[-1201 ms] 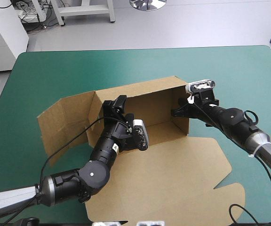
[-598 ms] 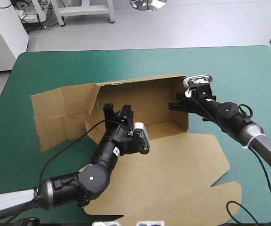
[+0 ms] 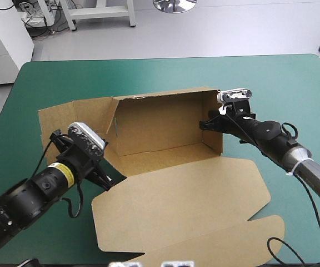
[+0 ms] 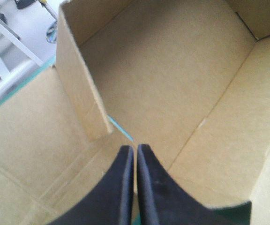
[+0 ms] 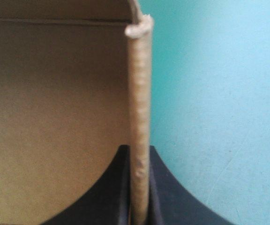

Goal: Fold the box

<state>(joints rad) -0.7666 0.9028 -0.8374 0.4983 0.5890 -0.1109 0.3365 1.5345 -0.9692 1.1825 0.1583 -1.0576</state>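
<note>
The brown box (image 3: 160,125) lies mid-table with its back wall and right wall (image 3: 214,125) raised. Its left panel (image 3: 71,130) is spread outward and its lid (image 3: 193,206) lies flat toward the front. My right gripper (image 3: 207,123) is shut on the top edge of the right wall; in the right wrist view the wall's edge (image 5: 138,84) runs straight up from between the fingers of that gripper (image 5: 138,154). My left gripper (image 3: 111,179) is shut with nothing in it, at the box's left front corner. In the left wrist view the left gripper (image 4: 135,149) points at the corner where the left panel meets the back wall.
The teal-green cover (image 3: 54,78) shows bare beyond the box and to its right (image 3: 293,89). The left panel reaches near the table's left edge. The lid's front corner lies close to the table's front edge.
My left arm has drawn back out of the box toward the left front, and its gripper went from open to shut. The left panel has dropped outward. The right gripper kept its hold.
</note>
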